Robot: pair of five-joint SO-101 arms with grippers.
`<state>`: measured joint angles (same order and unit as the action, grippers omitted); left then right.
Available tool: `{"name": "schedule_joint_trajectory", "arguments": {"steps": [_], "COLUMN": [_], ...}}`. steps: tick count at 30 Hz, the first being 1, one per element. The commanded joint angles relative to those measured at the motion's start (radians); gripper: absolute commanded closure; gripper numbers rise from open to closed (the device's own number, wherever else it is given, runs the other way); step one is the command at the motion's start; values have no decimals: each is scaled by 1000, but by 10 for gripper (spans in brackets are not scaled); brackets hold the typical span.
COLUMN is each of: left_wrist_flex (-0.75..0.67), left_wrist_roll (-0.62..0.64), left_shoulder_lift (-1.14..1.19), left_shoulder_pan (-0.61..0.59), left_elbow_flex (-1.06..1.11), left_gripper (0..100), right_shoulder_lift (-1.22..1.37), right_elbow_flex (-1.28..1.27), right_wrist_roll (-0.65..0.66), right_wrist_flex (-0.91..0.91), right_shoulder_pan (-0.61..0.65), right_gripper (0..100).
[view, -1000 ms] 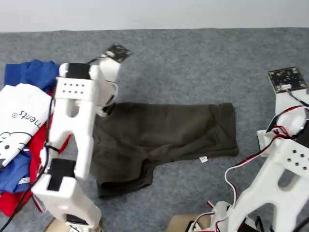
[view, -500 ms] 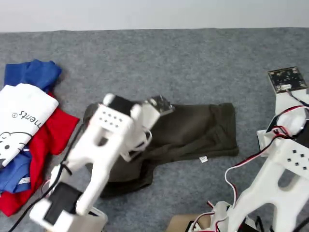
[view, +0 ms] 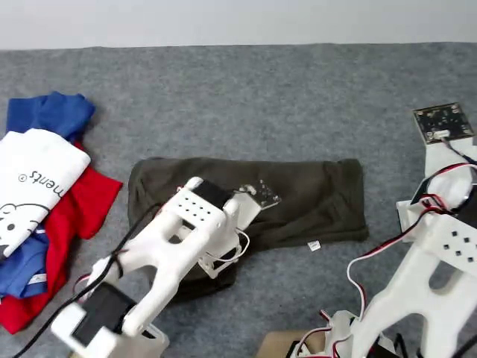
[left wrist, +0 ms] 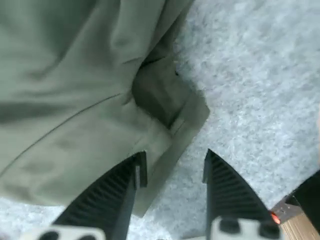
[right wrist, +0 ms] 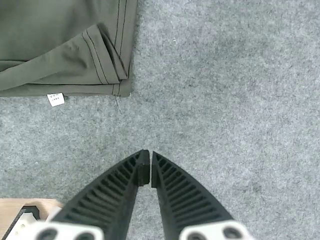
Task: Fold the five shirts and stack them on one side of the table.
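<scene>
Folding looks barely begun. An olive-green shirt [view: 298,194] lies mid-table as a wrinkled band, with one flap jutting at its near-left. A loose heap of white, red and blue shirts [view: 45,201] waits at the left edge. The left gripper [left wrist: 174,160] hangs open astride that flap, grasping nothing. The right gripper [right wrist: 150,156] is closed and empty over the grey table covering [right wrist: 225,75].
</scene>
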<state>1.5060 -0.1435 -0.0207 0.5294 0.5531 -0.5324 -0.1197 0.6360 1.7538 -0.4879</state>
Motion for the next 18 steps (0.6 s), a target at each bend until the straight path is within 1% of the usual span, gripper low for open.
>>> {"name": "schedule_joint_trajectory", "arguments": {"steps": [1, 4, 9, 12, 18], "left_wrist_flex": [-68, -100, -109, -109, -104], "left_wrist_roll": [21, 21, 18, -18, -28], "left_shoulder_lift": [40, 43, 43, 43, 43], "left_shoulder_pan": [-28, -34, -29, -29, -29], "left_elbow_flex": [1, -2, -2, 1, -2], "left_gripper": [809, 840, 932, 981, 997], "right_shoulder_lift": [-36, -36, -36, -36, -36], "right_elbow_flex": [6, 6, 6, 6, 6], "right_wrist_roll": [-6, -6, -6, -6, -6], "right_wrist_flex": [38, 38, 38, 38, 38], "right_shoulder_pan": [-13, -13, -13, -13, -13], "right_gripper": [989, 989, 989, 989, 989]}}
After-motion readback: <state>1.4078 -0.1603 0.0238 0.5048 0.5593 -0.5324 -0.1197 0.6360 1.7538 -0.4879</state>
